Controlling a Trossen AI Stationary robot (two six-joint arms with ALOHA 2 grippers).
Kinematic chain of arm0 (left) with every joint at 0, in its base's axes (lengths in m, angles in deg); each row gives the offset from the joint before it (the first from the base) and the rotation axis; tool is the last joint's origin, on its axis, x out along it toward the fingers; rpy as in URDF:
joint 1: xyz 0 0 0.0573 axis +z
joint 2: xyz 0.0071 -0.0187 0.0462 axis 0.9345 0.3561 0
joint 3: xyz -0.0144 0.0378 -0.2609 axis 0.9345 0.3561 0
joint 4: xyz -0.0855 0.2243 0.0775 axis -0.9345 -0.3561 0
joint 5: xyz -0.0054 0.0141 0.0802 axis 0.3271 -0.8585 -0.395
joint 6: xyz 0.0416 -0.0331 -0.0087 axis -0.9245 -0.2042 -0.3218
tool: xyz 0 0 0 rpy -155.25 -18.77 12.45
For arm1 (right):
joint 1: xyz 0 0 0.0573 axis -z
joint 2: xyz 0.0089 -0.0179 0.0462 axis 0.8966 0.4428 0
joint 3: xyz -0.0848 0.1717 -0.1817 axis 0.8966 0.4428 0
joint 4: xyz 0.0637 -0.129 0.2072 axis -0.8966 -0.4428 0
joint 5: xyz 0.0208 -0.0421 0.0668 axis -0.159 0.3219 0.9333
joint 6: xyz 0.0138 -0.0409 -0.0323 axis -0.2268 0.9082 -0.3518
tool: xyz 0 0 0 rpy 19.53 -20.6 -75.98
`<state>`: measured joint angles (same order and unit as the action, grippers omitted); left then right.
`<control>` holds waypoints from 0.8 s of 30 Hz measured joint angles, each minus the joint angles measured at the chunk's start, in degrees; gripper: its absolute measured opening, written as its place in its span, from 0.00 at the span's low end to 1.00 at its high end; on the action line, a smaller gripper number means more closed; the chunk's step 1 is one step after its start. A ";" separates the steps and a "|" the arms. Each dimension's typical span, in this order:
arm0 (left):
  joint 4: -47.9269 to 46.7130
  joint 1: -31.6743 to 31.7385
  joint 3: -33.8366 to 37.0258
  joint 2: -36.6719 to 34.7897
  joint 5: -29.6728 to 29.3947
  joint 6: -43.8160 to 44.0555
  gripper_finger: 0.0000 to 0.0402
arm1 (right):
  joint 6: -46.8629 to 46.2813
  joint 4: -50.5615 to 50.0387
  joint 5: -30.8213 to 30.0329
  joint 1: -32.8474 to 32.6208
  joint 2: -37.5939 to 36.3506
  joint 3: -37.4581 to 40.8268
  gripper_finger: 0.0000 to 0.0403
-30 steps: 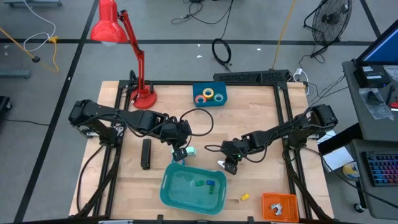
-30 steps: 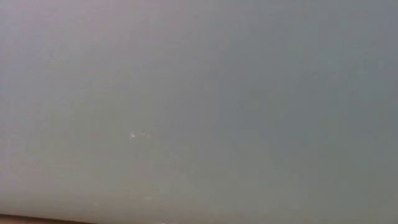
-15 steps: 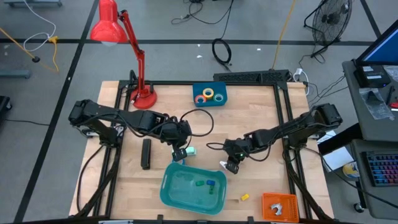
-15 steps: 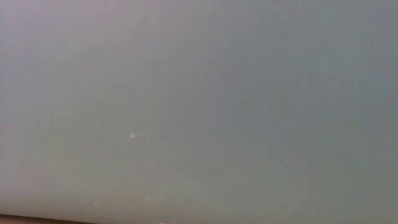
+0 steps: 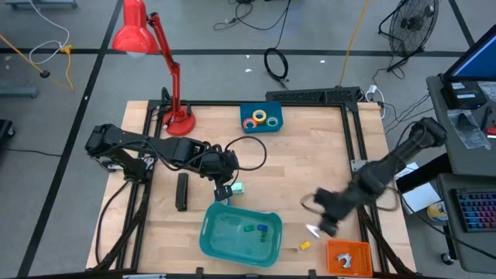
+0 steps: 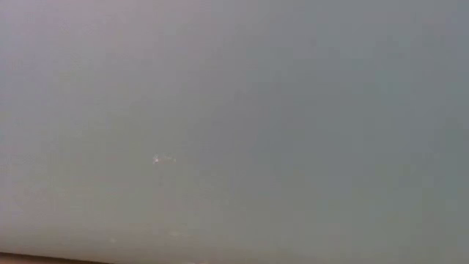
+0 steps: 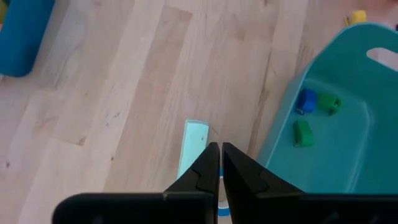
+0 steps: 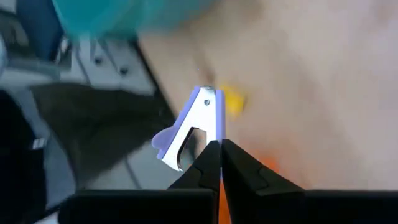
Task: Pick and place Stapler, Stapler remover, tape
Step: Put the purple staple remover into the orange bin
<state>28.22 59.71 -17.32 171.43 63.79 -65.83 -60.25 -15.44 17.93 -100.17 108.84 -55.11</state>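
The black stapler lies flat on the table, left of my left gripper. That gripper is shut and stands over one edge of a mint-green block beside the teal bin. Whether it touches the block I cannot tell. The tape rolls sit in a blue tray at the far edge. My right gripper is at the near right, shut on a lilac-white staple remover. The low view shows only a blank grey surface. My right gripper pinches the staple remover between its two fingers at the end of one of its arms. The rest of the remover, with its claws, sticks out past the fingertips. It looks lifted clear of the table.
The teal bin holds small green and blue cubes. A yellow cube and an orange tray lie at the near right, close to my right gripper. A red lamp stands at the far left. A black cable loop on my left arm hangs over mid-table.
My right gripper has swung fast from the middle of the table toward the near right corner, carrying the staple remover along, and now shows over the yellow cube and the orange tray. My left arm has kept still.
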 joint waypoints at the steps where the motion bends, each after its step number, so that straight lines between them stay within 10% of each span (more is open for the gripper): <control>1: -0.04 0.00 0.00 0.00 -0.11 0.02 0.05 | -2.85 -0.41 0.21 -2.72 -0.25 0.00 0.00; 24: 4.71 0.04 0.00 0.00 -6.09 6.28 0.04 | -32.60 -2.76 4.26 -30.86 8.82 0.07 0.00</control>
<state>32.93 59.75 -17.33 171.43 57.70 -59.55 -92.85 -18.19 22.18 -131.03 117.66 -55.04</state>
